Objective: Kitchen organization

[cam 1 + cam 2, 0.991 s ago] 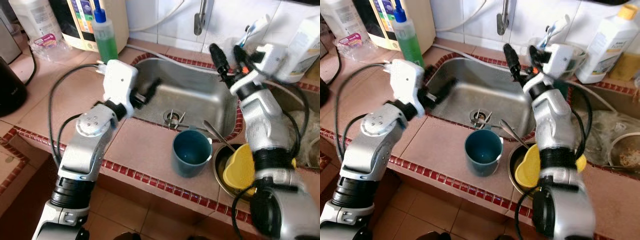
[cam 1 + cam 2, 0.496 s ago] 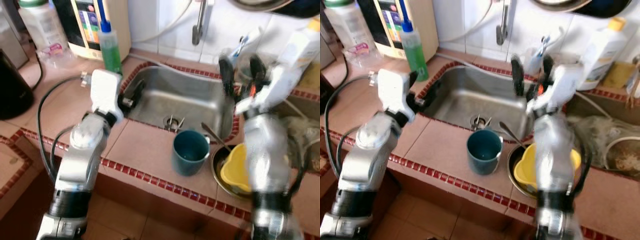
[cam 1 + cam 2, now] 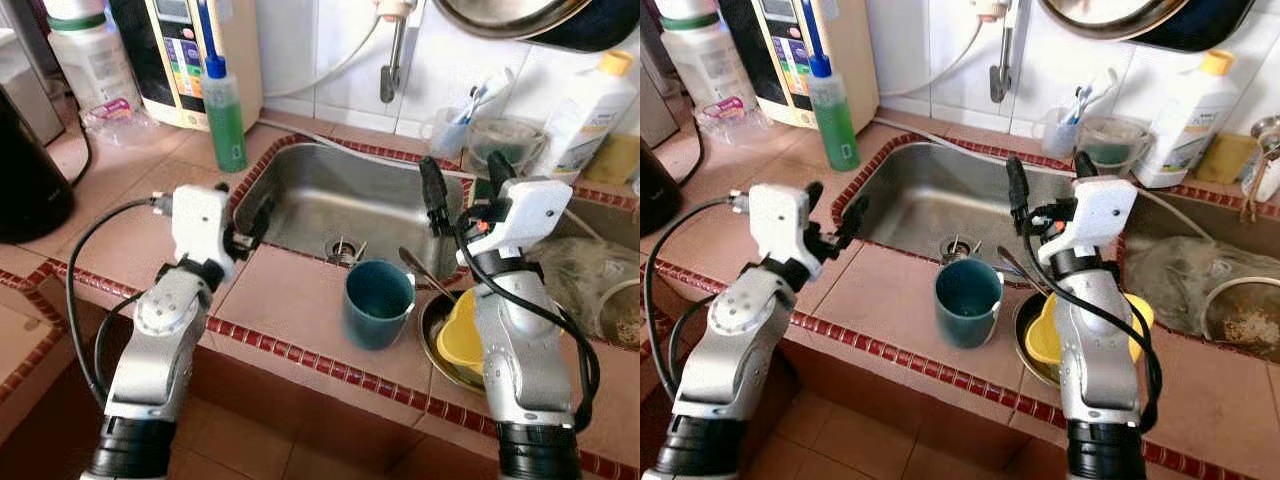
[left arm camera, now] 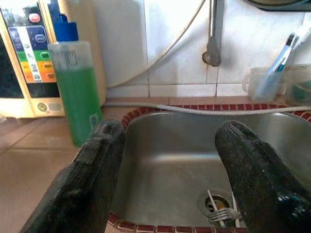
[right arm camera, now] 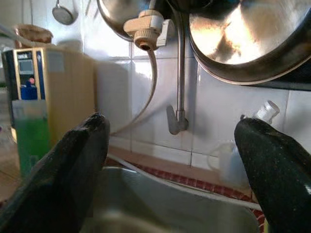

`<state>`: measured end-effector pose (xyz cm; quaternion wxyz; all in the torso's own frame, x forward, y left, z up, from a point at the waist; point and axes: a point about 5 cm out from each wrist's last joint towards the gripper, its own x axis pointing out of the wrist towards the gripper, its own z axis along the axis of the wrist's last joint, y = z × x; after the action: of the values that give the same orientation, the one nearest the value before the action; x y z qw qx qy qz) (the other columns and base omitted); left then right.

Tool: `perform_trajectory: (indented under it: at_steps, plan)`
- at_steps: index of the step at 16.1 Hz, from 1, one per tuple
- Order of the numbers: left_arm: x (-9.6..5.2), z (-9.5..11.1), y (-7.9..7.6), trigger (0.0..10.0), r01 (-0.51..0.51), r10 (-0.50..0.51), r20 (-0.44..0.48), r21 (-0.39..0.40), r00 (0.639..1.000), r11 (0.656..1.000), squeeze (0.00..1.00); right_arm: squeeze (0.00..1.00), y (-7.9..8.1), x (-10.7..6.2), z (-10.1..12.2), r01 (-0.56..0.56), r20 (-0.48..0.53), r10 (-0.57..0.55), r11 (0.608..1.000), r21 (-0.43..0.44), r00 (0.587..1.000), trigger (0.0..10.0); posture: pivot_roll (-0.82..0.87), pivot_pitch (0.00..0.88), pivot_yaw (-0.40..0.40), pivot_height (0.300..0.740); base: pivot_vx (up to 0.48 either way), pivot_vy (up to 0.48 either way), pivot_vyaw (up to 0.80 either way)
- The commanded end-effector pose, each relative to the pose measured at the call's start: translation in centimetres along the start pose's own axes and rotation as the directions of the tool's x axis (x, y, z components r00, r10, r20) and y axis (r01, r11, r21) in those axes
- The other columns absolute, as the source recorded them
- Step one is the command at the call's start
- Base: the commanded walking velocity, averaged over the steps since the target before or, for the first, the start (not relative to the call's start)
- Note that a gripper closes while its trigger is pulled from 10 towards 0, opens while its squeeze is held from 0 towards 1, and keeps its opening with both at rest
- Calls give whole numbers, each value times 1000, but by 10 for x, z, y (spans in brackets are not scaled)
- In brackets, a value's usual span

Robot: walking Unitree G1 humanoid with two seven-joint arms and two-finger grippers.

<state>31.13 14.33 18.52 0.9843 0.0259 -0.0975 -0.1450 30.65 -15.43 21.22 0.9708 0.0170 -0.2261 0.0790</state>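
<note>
A teal cup (image 3: 378, 303) stands upright on the tiled counter just in front of the steel sink (image 3: 350, 200). To its right a steel bowl (image 3: 437, 325) holds a yellow dish (image 3: 462, 335) and a spoon (image 3: 425, 275). A fork (image 4: 221, 213) lies by the sink's drain. My left gripper (image 3: 836, 208) hovers open and empty over the sink's left rim, near the green soap bottle (image 3: 225, 105). My right gripper (image 3: 465, 185) is raised over the sink's right rim, open and empty, pointing at the tap (image 5: 177, 116).
A water purifier (image 3: 190, 50) and a black kettle (image 3: 25, 160) stand at the back left. A toothbrush cup (image 3: 455, 125) and a white bottle (image 3: 585, 100) line the back right. A strainer (image 3: 620, 315) sits at far right. A pan (image 3: 520, 15) hangs above.
The whole picture has shifted, so my head has moved. Both arms have drawn back from over the sink toward the counter's front. Both grippers stay open.
</note>
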Motion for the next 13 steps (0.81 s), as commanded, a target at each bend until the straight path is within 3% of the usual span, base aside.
perform_trajectory:
  at_steps: [1, 13]
  plan:
    - [-3, 7, -2, 10000, 12, -12, 40, 3, 999, 1000, 0, 0, 1, 0, 5, 0, 10, 0, 1000, -24, 1000, 10000, -136, 40, 12, 740, 0, 0, 0]
    - [-8, 7, -4, 10000, 44, -46, 49, 36, 998, 998, 0, 0, 6, -2, 1, -23, -21, 22, 999, -44, 1000, 10000, -140, 20, 9, 740, 0, 0, 0]
